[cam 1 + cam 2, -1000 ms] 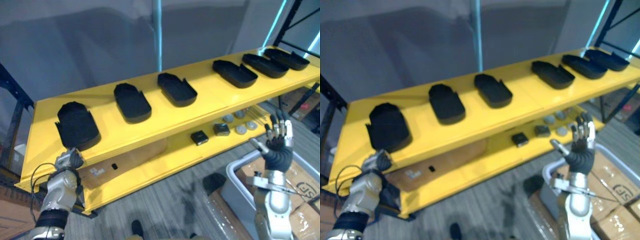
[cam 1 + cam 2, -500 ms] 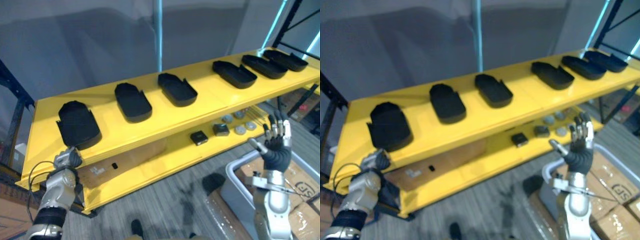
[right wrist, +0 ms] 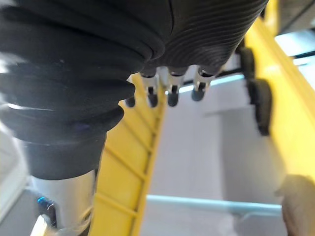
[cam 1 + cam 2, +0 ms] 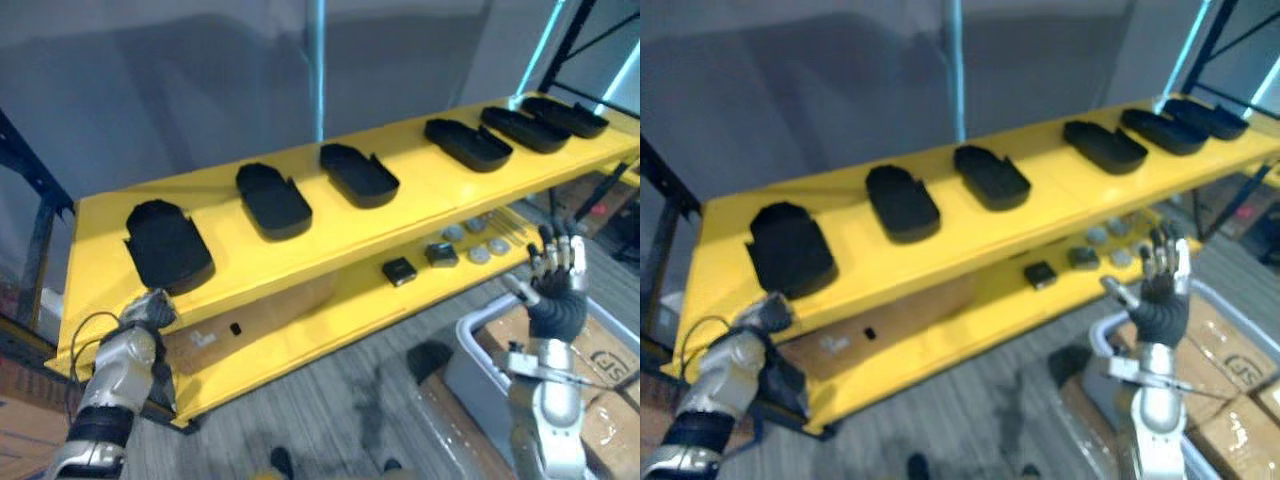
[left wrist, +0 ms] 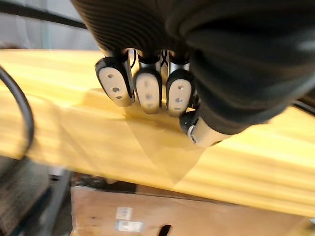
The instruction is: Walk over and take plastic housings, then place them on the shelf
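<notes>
Six housings (image 4: 358,175) lie in a row on the shelf's (image 4: 430,185) top tier. The left hand (image 4: 150,310) is clenched empty at the shelf's front edge, and the right hand (image 4: 558,285) is spread, empty, over a bin (image 4: 468,372). This placing looks done; next probably comes fetching more.

Six black plastic housings (image 4: 273,200) lie along the yellow shelf (image 4: 420,187).

No text could be read. A small white label (image 4: 206,338) sat on the brown cardboard sheet (image 4: 275,305) lying on the lower yellow shelf board (image 4: 345,315), its print too small to make out. The brown cardboard boxes (image 4: 610,345) in the grey bin at the right carried dark printed marks, blurred beyond reading.
</notes>
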Robot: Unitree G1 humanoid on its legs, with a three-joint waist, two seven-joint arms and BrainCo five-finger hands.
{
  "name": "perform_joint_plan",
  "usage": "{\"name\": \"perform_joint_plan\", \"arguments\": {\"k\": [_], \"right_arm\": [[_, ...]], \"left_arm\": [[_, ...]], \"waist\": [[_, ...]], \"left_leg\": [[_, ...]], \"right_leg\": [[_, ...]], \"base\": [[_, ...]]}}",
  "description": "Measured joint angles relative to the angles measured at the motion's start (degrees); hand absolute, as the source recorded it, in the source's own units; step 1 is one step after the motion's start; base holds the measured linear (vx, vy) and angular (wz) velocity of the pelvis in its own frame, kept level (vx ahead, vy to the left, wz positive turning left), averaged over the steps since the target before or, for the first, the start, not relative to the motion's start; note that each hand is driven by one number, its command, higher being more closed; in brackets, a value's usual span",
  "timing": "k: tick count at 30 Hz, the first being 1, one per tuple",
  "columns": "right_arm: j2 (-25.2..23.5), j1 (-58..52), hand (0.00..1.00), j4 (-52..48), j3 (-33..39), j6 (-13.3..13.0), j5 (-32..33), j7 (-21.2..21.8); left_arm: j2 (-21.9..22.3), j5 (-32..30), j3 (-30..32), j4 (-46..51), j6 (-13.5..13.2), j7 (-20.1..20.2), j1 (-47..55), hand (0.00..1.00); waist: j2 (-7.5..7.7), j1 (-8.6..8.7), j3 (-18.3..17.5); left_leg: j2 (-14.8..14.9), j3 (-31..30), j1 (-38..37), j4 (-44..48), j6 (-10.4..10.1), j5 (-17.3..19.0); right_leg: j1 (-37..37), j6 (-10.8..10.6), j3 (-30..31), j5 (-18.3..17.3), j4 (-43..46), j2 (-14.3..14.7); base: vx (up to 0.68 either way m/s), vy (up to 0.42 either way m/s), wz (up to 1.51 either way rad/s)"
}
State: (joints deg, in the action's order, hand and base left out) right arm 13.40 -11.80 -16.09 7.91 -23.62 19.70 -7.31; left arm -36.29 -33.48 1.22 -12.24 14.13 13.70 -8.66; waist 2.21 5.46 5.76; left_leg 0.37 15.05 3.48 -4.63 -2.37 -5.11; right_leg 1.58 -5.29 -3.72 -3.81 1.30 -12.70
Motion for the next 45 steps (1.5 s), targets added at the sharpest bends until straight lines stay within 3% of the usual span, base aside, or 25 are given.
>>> {"name": "perform_joint_plan", "arguments": {"k": [2, 6, 8, 10, 14, 18, 22, 26, 34, 40, 45], "right_arm": [[0.04, -0.08, 0.00, -1.13, 0.32, 0.14, -0.01, 0.12], [0.17, -1.36, 0.00, -2.16, 2.25, 0.57, -0.02, 0.06], [0.30, -1.92, 0.00, -2.74, 3.18, 1.41, 0.01, -0.23], [0.31, -2.79, 0.00, -3.08, 3.21, 1.53, 0.00, -0.24], [0.32, -3.68, 0.00, -3.10, 3.33, 1.61, 0.01, -0.32], [0.32, -4.04, 0.00, -3.11, 3.90, 1.61, 0.34, -0.31], [0.32, -5.21, 0.00, -3.11, 4.27, 1.61, 0.87, -0.33], [0.32, -5.94, 0.00, -3.12, 4.25, 1.60, 0.96, -0.34], [0.31, -6.42, 0.00, -3.11, 3.36, 1.47, 1.02, -0.33], [0.31, -6.45, 0.00, -3.00, 1.23, 1.45, 1.00, -0.36], [0.31, -6.56, 0.00, -2.96, -0.69, 1.33, 1.01, -0.36]], "left_arm": [[-0.40, 2.12, 2.33, 5.25, -0.34, 2.54, 3.14, 1.00], [-1.69, 7.15, 8.89, 13.61, -0.97, 3.89, 9.41, 1.00], [-1.68, 9.35, 13.00, 18.22, -1.93, 5.17, 12.88, 1.00], [-1.68, 11.39, 14.19, 20.75, -3.27, 6.09, 15.06, 1.00], [-1.53, 15.68, 14.22, 25.70, -6.73, 9.14, 17.87, 1.00], [-1.42, 16.97, 14.27, 28.08, -10.03, 8.91, 17.87, 1.00], [-1.19, 17.32, 14.25, 30.82, -13.05, 5.74, 17.77, 1.00], [-0.29, 16.92, 14.17, 31.35, -13.21, 2.46, 17.76, 1.00], [1.44, 8.13, 9.41, 31.29, -12.51, -2.80, 17.78, 1.00], [3.65, 3.49, 2.11, 27.98, -9.98, -5.15, 15.85, 1.00], [5.13, 0.89, 0.02, 26.45, -7.94, -7.35, 14.64, 1.00]], "waist": [[-0.35, -0.31, 0.28], [-0.97, -1.67, 0.18], [-2.53, -2.29, 0.20], [-3.12, -3.13, 0.06], [-3.08, -3.15, 0.15], [-3.35, -3.15, 0.32], [-3.79, -3.00, 0.62], [-4.01, -2.98, 1.49], [-3.27, -3.04, 2.10], [-3.21, -2.38, 2.11], [-3.07, -1.50, 2.09]], "left_leg": [[0.00, -0.06, -0.79, -0.58, 0.09, -1.08], [0.29, -0.38, -2.13, -0.59, -0.35, -1.68], [0.81, -0.77, -1.72, -0.60, -0.24, -2.65], [0.99, -0.98, -1.69, -0.59, -0.18, -2.75], [1.74, -2.45, -2.13, -0.58, 0.02, -3.35], [2.43, -2.78, -2.26, -0.59, -0.08, -3.37], [2.50, -2.78, -2.27, -0.61, -0.18, -3.28], [2.52, -3.08, -2.22, -0.61, -0.59, -3.12], [2.53, -3.51, -1.51, -0.60, -0.61, -3.45], [2.75, -3.45, -1.54, -0.60, -0.54, -3.59], [3.29, -3.36, -1.65, -0.60, -0.74, -3.73]], "right_leg": [[0.21, 0.17, -0.35, -0.38, 1.00, 0.03], [0.61, -0.82, -0.76, -1.05, 2.64, 0.16], [0.65, -0.83, -0.97, -1.01, 2.53, 0.85], [0.72, -1.46, -1.07, -0.32, 2.43, 1.03], [2.43, -2.64, -2.61, 0.60, 1.87, 2.18], [2.62, -2.17, -2.71, 0.39, 1.73, 2.88], [2.58, -1.51, -2.77, -0.11, 1.39, 2.93], [2.58, -1.45, -2.97, -0.21, 1.63, 2.96], [2.37, -1.41, -3.87, -0.19, 1.58, 2.89], [2.29, -1.40, -3.82, -0.17, 1.61, 3.26], [2.17, -1.27, -3.57, -0.08, 1.67, 3.76]], "base": [[0.04, -0.013, 0.11], [0.05, -0.047, 0.07], [0.06, -0.053, 0.13], [0.09, -0.057, 0.09], [0.07, -0.055, 0.12], [0.02, -0.041, -0.01], [0.00, 0.000, 0.00], [-0.04, 0.002, 0.04], [0.00, -0.003, 0.05], [0.00, 0.000, 0.00], [0.00, -0.011, -0.03]]}}
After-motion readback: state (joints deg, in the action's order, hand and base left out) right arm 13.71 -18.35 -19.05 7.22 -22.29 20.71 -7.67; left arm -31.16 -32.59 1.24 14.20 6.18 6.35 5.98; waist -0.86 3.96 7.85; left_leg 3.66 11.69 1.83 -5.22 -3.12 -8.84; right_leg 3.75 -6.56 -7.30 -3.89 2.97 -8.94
